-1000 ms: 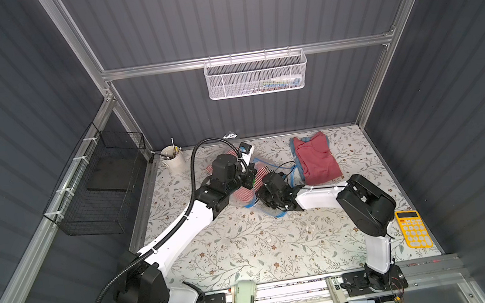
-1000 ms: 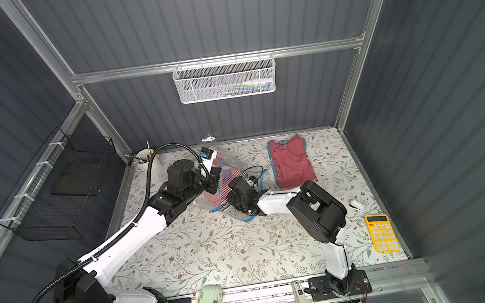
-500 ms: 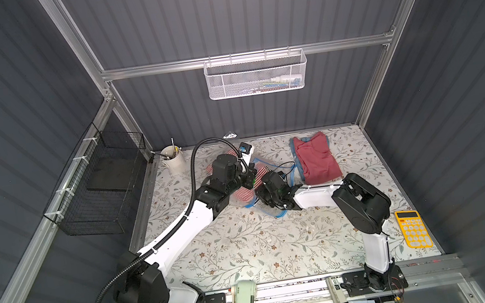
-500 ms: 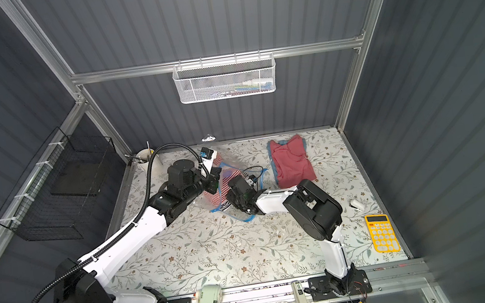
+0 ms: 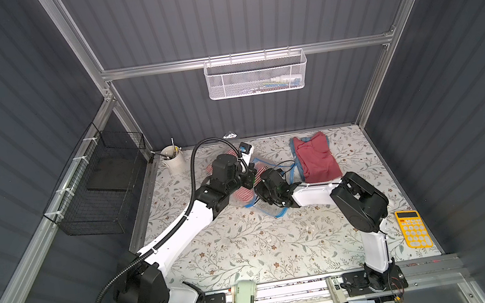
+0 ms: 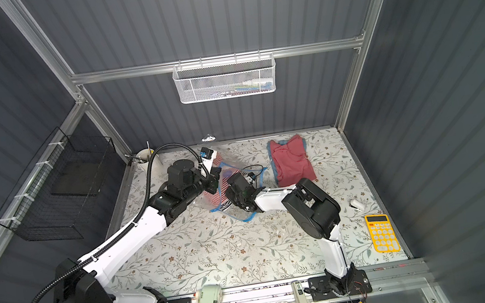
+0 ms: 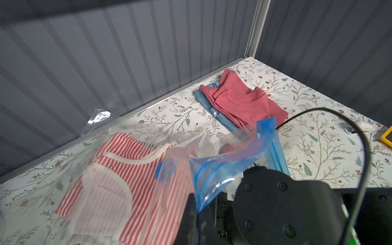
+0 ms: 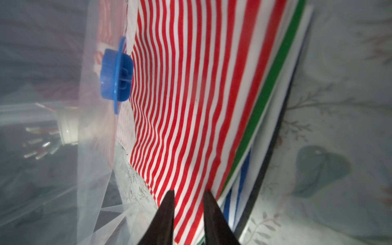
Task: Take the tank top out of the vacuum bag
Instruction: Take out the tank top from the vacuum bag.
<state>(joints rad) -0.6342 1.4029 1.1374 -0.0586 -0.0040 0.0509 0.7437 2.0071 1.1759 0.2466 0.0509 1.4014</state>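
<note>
The vacuum bag (image 5: 270, 213) (image 6: 240, 213) lies crumpled at mid-table in both top views, clear with a blue zip strip (image 7: 268, 135). My left gripper (image 7: 196, 203) (image 5: 249, 180) is shut on the bag's blue-edged mouth and holds it up. Inside lies the tank top (image 7: 118, 169) (image 8: 191, 106) (image 5: 245, 195), red-and-white striped, on top of other folded striped cloth. The round blue valve cap (image 8: 115, 76) sits in the bag's wall beside it. My right gripper (image 8: 188, 192) (image 6: 232, 199) reaches into the bag, its jaws a narrow gap apart over the tank top's near edge, the fabric lying flat between the tips.
A red shirt (image 5: 315, 158) on a blue garment lies at the back right. A yellow calculator (image 5: 413, 228) sits at the front right, a small white object (image 6: 356, 204) near it. A white cup (image 5: 172, 161) stands back left by the black wire basket (image 5: 103, 189).
The right arm has pushed a little further left into the bag, and its jaws have narrowed slightly. The left arm holds still.
</note>
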